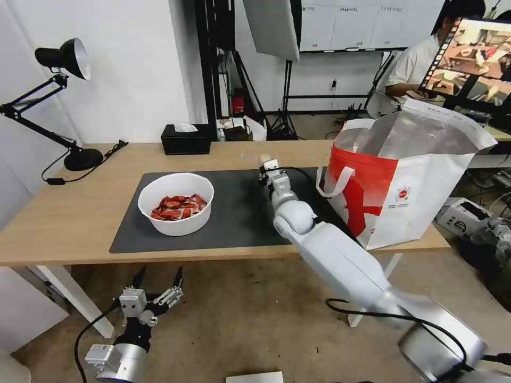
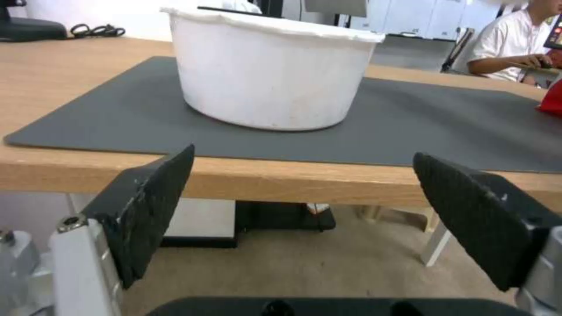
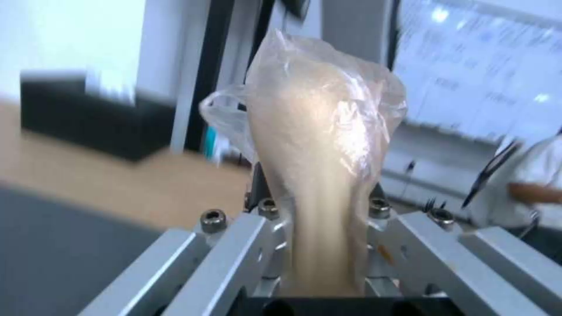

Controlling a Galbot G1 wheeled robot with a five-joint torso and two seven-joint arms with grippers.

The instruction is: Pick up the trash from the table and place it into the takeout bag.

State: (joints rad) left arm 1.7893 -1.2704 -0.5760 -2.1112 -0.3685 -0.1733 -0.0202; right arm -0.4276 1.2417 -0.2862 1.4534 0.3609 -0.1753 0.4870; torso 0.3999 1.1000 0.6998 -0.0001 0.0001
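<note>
Right gripper (image 3: 322, 245) is clamped on the beige ball in clear wrap (image 3: 325, 145), squeezed btwn its 2 fingers, held above the dark mat (image 1: 239, 213) just beside the takeout bag (image 1: 415, 181). Left gripper (image 1: 158, 284) is just off the front table (image 1: 64, 223) edge, jaws wide, near the white bowl (image 1: 175, 205) of shells on the mat.
</note>
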